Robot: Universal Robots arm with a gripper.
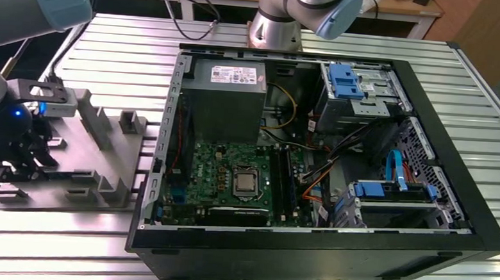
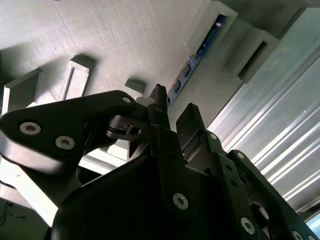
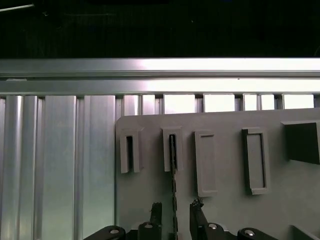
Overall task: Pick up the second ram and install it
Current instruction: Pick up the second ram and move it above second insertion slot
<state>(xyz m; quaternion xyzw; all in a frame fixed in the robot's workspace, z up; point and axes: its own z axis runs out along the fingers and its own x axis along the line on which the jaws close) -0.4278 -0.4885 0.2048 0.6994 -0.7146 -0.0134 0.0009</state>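
The second ram is a thin dark stick standing on its edge in a slotted holder of the grey fixture plate. In the first wrist view it runs down between my two fingertips. My gripper is open and straddles the stick, with a small gap on each side. The second wrist view shows the same ram lying in its holder, leading toward the gripper. In the exterior view the gripper hangs low over the fixture plate, at the exterior view's left of the open computer case.
Inside the case lie the green motherboard, its dark slot rails, a grey power supply box, cables and blue drive brackets. Other holders rise from the fixture plate. A ribbed metal table lies under everything.
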